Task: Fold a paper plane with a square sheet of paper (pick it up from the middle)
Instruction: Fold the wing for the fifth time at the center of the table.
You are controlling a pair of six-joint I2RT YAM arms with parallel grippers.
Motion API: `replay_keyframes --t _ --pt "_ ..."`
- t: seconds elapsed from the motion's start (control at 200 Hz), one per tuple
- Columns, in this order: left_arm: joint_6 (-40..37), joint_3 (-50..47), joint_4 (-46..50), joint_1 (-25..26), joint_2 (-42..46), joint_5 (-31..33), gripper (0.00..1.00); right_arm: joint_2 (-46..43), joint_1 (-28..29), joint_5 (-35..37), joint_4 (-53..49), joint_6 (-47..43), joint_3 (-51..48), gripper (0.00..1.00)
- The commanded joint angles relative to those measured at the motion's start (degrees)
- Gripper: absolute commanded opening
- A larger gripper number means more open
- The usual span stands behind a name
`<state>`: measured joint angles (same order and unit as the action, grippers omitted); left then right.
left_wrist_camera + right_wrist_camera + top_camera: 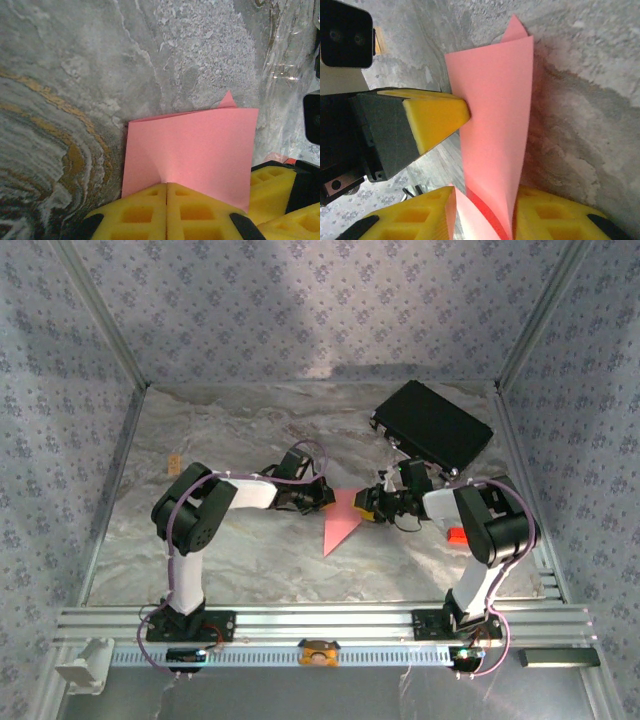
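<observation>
Broadly, the marble-patterned table point(250, 565) is carrying everything, with the black rectangular case point(432, 425) lying at an angle toward its far right corner. Between my two arms, the salmon-pink paper point(343, 520) is sitting near the middle of the table, folded, its narrow point aiming toward my bases. I am meeting it from both sides. My left end effector point(166, 186) is holding down one side of the paper, its yellow fingers point(135, 212) pressing together with no gap. My right end effector point(485, 192) is straddling the opposite edge, its fingers point(555, 215) standing apart with the paper rising loosely between them. A tiny orange tag point(173, 460) is lying well off to the left.
</observation>
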<state>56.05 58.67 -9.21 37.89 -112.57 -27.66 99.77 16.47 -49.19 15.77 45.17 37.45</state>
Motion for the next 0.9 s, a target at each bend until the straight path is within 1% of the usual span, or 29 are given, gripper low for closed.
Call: replay_keyframes --t 0.0,0.215,0.34,0.485,0.78,0.894 --pt "-0.2 -1.5 4.6 -0.2 0.4 0.2 0.07 1.7 -0.5 -2.4 0.2 -2.2 1.7 0.34" --pt "-0.2 -1.7 4.6 -0.3 0.5 0.2 0.07 2.2 -0.7 -2.3 -2.5 -4.5 2.7 0.32" --pt "-0.1 -2.0 4.5 -0.2 0.9 0.4 0.07 0.5 -1.1 0.9 -6.2 -7.0 2.8 0.32" --pt "-0.2 -2.1 4.3 -0.3 1.0 0.3 0.07 1.7 -0.7 -1.2 -6.6 -7.6 4.0 0.31" --pt "-0.2 -2.2 3.9 -0.3 1.9 -0.3 0.08 3.2 -0.8 -2.0 -7.2 -7.9 5.1 0.25" --pt "-0.3 -2.1 3.6 -0.2 2.3 -0.7 0.09 3.3 -0.8 -1.7 -7.7 -8.1 5.2 0.18"
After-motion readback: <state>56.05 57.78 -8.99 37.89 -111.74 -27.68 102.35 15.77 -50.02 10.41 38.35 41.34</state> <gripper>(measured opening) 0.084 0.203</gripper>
